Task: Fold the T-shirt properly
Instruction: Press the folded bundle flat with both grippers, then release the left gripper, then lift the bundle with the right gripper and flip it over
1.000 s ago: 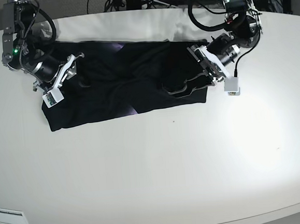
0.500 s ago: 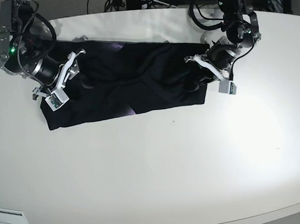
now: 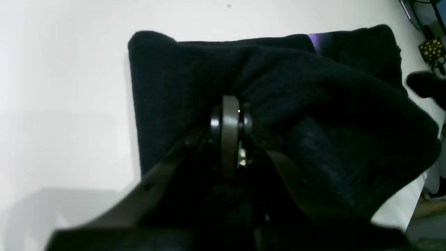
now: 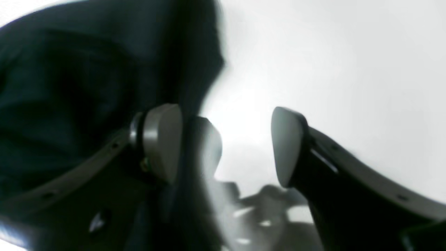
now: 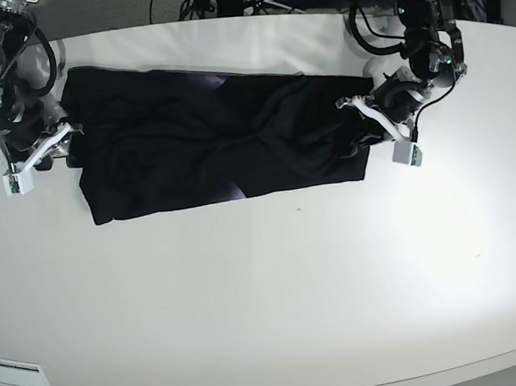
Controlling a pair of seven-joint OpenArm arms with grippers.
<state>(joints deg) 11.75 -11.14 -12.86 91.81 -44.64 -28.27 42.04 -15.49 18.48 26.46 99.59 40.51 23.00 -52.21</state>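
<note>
The black T-shirt [image 5: 218,142] lay as a long, rumpled band across the far part of the white surface [image 5: 275,290]. The left pincer [image 3: 230,115] was pressed together on a raised ridge at its edge. The right pincer [image 4: 226,143] stood spread at the opposite edge, pinching nothing. Pulling from one side alone could drag and bunch the cloth.
</note>
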